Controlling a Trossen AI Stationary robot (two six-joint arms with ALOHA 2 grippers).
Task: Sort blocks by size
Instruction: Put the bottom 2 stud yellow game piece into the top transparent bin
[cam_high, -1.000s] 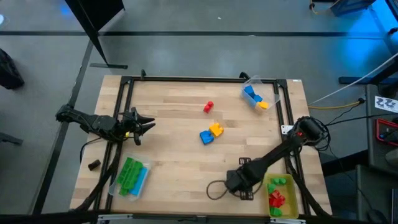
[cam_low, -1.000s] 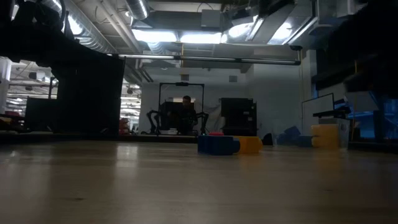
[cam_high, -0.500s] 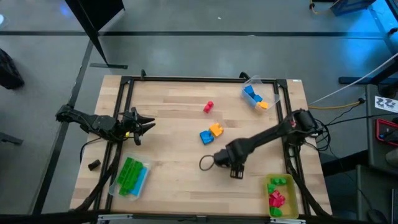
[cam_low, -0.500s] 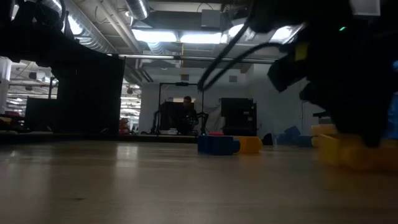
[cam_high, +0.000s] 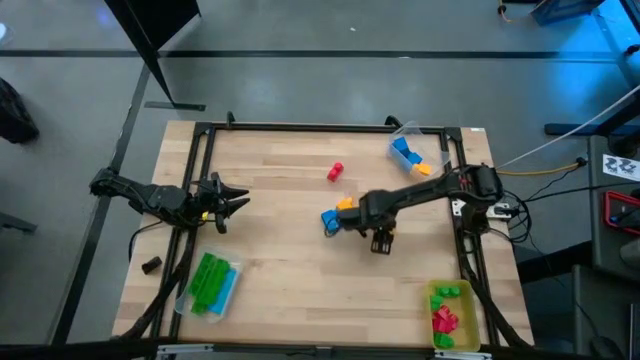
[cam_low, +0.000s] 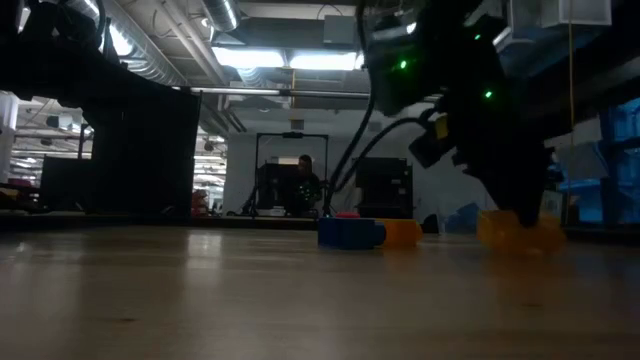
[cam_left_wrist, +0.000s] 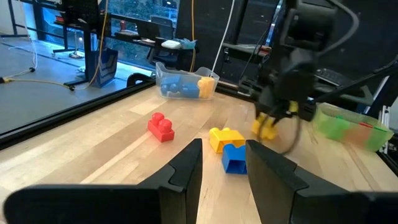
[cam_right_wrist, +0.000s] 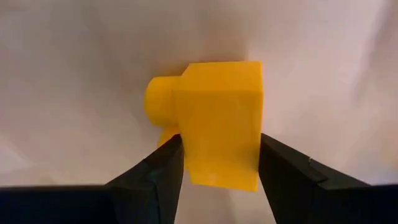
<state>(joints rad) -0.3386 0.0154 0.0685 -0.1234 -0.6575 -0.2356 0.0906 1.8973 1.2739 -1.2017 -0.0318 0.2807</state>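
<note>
My right gripper (cam_high: 375, 230) stands over the middle of the table, pointing steeply down, shut on a small yellow block (cam_right_wrist: 217, 121). That block also shows in the low view (cam_low: 515, 228) and in the left wrist view (cam_left_wrist: 264, 127). Just left of it a blue block (cam_high: 330, 220) and a yellow block (cam_high: 346, 206) lie touching on the tabletop. A red block (cam_high: 335, 172) lies farther back. My left gripper (cam_left_wrist: 221, 180) waits open at the table's left edge (cam_high: 238, 198), level, with nothing between its fingers. My right gripper pinches the yellow block's two opposite flat sides (cam_right_wrist: 186, 149) between its two fingers. The fingers come from above, slanting down. The block's stud (cam_right_wrist: 158, 99) points sideways, and the block hangs below the fingertips just above the tabletop.
A clear tray (cam_high: 412, 155) with blue and yellow blocks stands at the far right. Another clear tray (cam_high: 210, 283) with green and blue blocks sits near left. A yellow tray (cam_high: 450, 312) with green and red blocks sits near right. A black frame edges the table.
My right gripper has swung from beside the yellow tray at the near right toward the far edge, carrying the yellow block, and now stands just right of the blue and yellow pair. It has also turned somewhat about its own axis.
</note>
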